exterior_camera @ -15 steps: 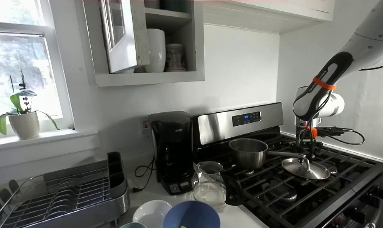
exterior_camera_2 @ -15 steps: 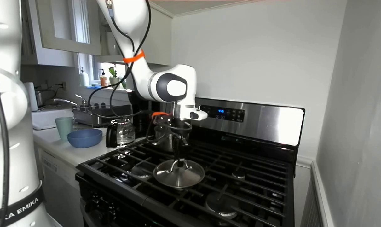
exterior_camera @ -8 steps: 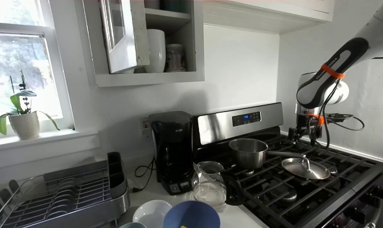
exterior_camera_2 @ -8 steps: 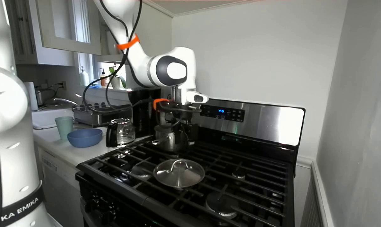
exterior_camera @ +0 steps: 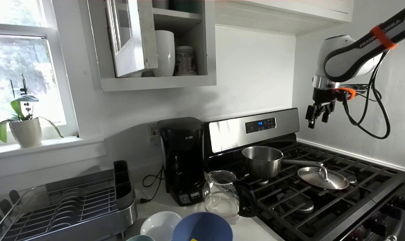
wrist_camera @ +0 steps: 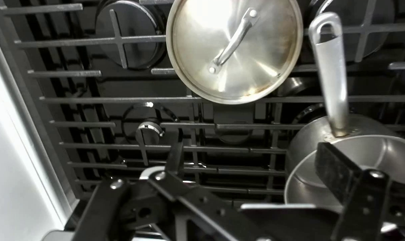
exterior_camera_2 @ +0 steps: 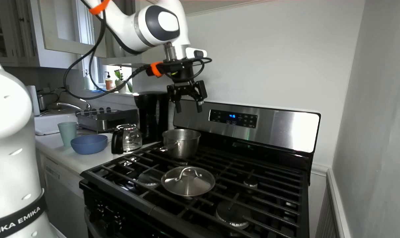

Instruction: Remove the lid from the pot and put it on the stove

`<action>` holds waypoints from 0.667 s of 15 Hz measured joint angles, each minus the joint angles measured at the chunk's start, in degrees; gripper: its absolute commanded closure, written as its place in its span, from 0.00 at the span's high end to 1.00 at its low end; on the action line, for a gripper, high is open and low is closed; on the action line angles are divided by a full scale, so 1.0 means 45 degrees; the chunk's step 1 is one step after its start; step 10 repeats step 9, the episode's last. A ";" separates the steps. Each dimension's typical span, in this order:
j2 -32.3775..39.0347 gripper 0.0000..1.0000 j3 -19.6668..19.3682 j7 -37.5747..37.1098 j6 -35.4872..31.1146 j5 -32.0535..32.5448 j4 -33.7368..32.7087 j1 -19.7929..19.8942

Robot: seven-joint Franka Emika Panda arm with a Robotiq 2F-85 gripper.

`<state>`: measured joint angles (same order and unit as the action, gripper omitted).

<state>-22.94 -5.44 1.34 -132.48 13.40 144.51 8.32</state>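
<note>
The round silver lid (exterior_camera: 318, 180) lies on the grates of the stove (exterior_camera_2: 279, 132), its arched handle upward, as both exterior views show. Behind it on a burner stands the pot (exterior_camera_2: 183, 145), uncovered, its long handle reaching out near the lid's edge. High over the cooktop hangs my gripper (exterior_camera_2: 188, 109), well apart from lid and pot, with its fingers spread and nothing between them. In the wrist view the gripper (wrist_camera: 249, 154) shows bare grates between its fingers; the lid (wrist_camera: 256, 63) sits beyond them, and one finger overlaps the pot (wrist_camera: 309, 140) in the picture.
A black coffee maker (exterior_camera: 182, 160) and a glass jar (exterior_camera: 220, 197) stand on the counter beside the stove. Nearby are a blue bowl (exterior_camera_2: 89, 144), a green cup (exterior_camera_2: 67, 134) and a dish rack (exterior_camera: 71, 204). The open cabinet door (exterior_camera: 132, 40) juts out above the counter.
A second ago the gripper was down at the lid's handle. It has since opened, let go and risen well above the stove. The lid has stayed put on the grates.
</note>
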 measured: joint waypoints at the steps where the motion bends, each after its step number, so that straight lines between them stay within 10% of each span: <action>1: -0.0485 1.00 0.0203 0.0349 0.0328 0.0000 -0.0001 -0.0226; 10: -0.2877 1.00 0.0857 0.2555 0.1628 -0.0075 -0.0001 -0.2208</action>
